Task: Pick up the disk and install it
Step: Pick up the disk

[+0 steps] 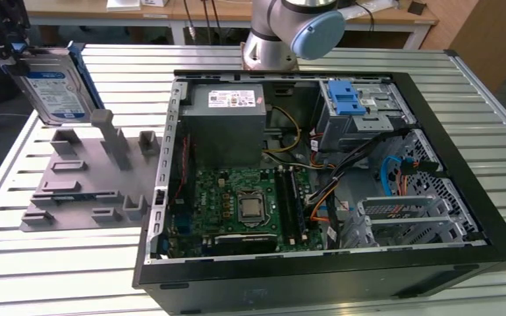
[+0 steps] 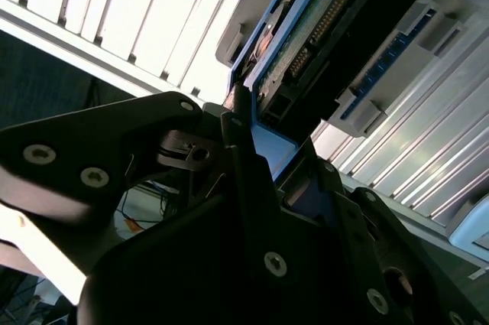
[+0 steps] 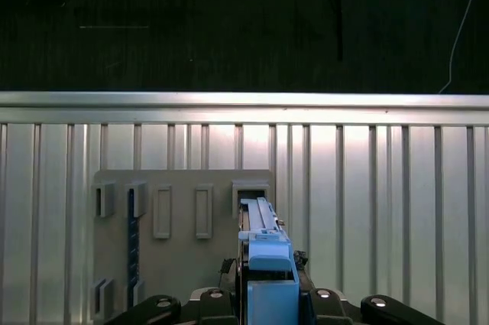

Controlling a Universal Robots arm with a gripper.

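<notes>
The disk (image 1: 55,89), a silver drive with a blue-and-white label and a blue frame, hangs upright and slightly tilted at the exterior view's far left. My gripper (image 1: 14,58) is shut on its upper end. Its lower edge sits just above the far posts of the grey holder plate (image 1: 68,197). In the first wrist view the disk (image 3: 263,256) shows edge-on between the black fingers (image 3: 328,298), over the plate (image 3: 176,264). The second wrist view shows the disk's circuit-board side (image 2: 321,19) clamped in the gripper (image 2: 256,149).
An open computer case (image 1: 464,217) lies on the slatted metal table (image 1: 60,276), to the exterior view's right of the plate. Inside are a motherboard (image 1: 235,204), a power supply (image 1: 226,105) and a drive bay with a blue latch (image 1: 345,99). The arm's base (image 1: 275,39) stands behind the case.
</notes>
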